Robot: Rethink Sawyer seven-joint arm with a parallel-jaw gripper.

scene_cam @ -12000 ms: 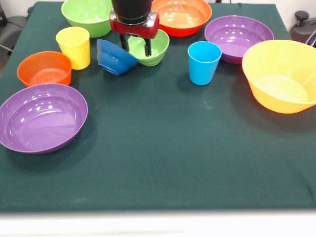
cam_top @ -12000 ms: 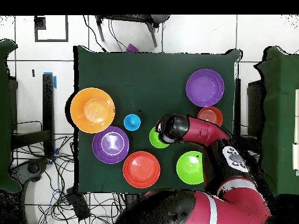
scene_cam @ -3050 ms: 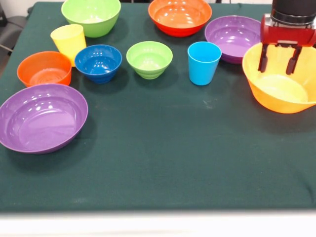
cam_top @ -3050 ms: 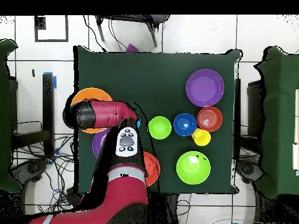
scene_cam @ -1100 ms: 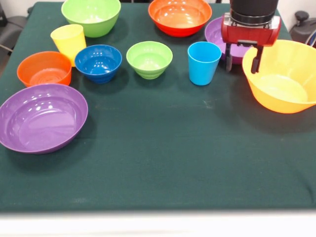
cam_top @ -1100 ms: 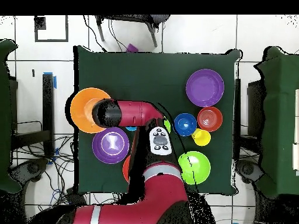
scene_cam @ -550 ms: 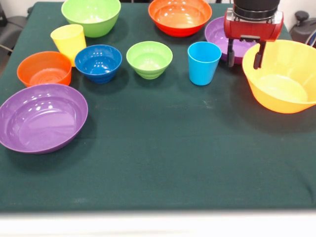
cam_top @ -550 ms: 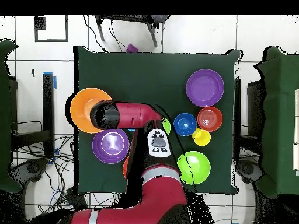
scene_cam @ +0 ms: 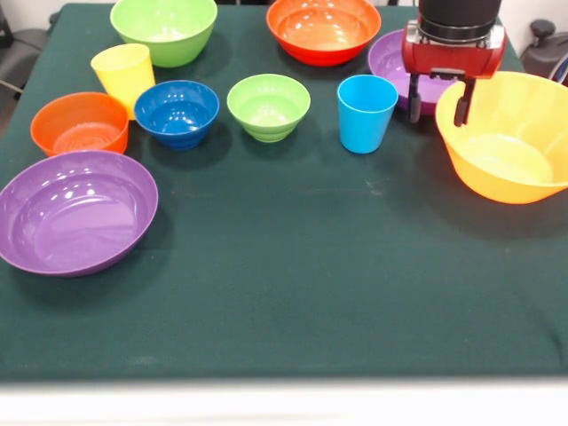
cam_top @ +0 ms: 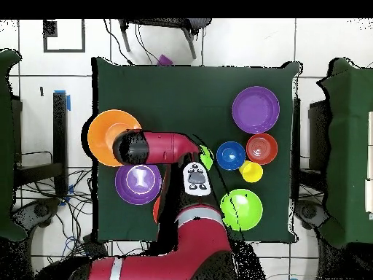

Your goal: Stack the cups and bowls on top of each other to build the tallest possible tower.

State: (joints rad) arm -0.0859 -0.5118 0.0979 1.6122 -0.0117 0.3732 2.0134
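Green-clothed tabletop [scene_cam: 293,293], nothing stacked: every bowl and cup sits apart, upright. Pincer [scene_cam: 438,99] hangs upper right, prongs spread and empty, straddling the left rim of the big orange bowl [scene_cam: 510,138]. Purple bowl [scene_cam: 399,58] behind it, blue cup [scene_cam: 366,113] just left.

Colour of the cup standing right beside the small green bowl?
Light blue cup; clearest in the front view, next to the small green bowl.

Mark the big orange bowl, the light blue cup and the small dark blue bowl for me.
big orange bowl [scene_cam: 508,158], front view, on its inner floor.
light blue cup [scene_cam: 366,120], front view, on its outer wall.
small dark blue bowl [scene_cam: 176,106], front view, on its inside.
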